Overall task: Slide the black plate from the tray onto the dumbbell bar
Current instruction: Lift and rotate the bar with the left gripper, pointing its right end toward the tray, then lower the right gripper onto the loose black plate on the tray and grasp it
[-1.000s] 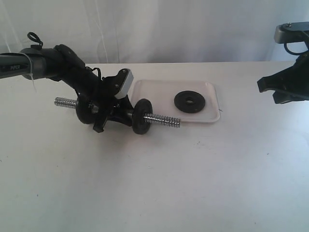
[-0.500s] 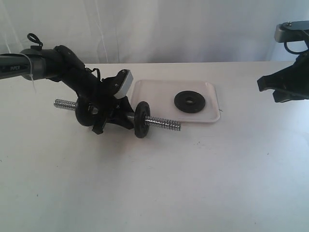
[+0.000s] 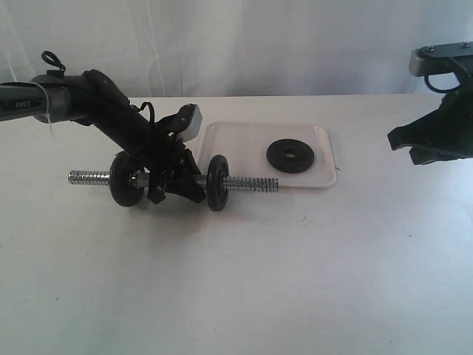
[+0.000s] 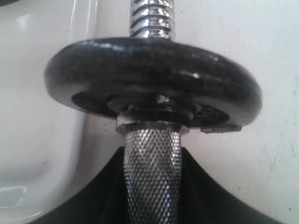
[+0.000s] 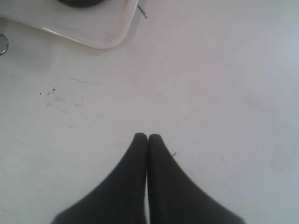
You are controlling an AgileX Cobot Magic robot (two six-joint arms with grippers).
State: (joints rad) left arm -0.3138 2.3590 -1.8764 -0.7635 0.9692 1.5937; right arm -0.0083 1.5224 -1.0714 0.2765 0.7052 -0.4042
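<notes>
The dumbbell bar [image 3: 244,183] is held level just above the table, in front of the tray [image 3: 236,144]. My left gripper [image 3: 174,181] is shut on its knurled middle [image 4: 152,172]. Two black discs [image 3: 127,188] sit on the bar, one on each side of the gripper [image 3: 217,183]. The right-hand disc [image 4: 154,77] fills the left wrist view, with the threaded end [image 4: 152,18] beyond it. A third black plate [image 3: 290,155] lies flat on the tray. My right gripper [image 3: 403,142] hovers at the far right, shut and empty [image 5: 147,137].
The white table [image 3: 244,281] stretches bare toward the front. A tray corner [image 5: 93,28] shows in the right wrist view. A pale curtain hangs behind the table.
The bar went from tilted to level: its left end dropped. The right arm moved slightly leftward.
</notes>
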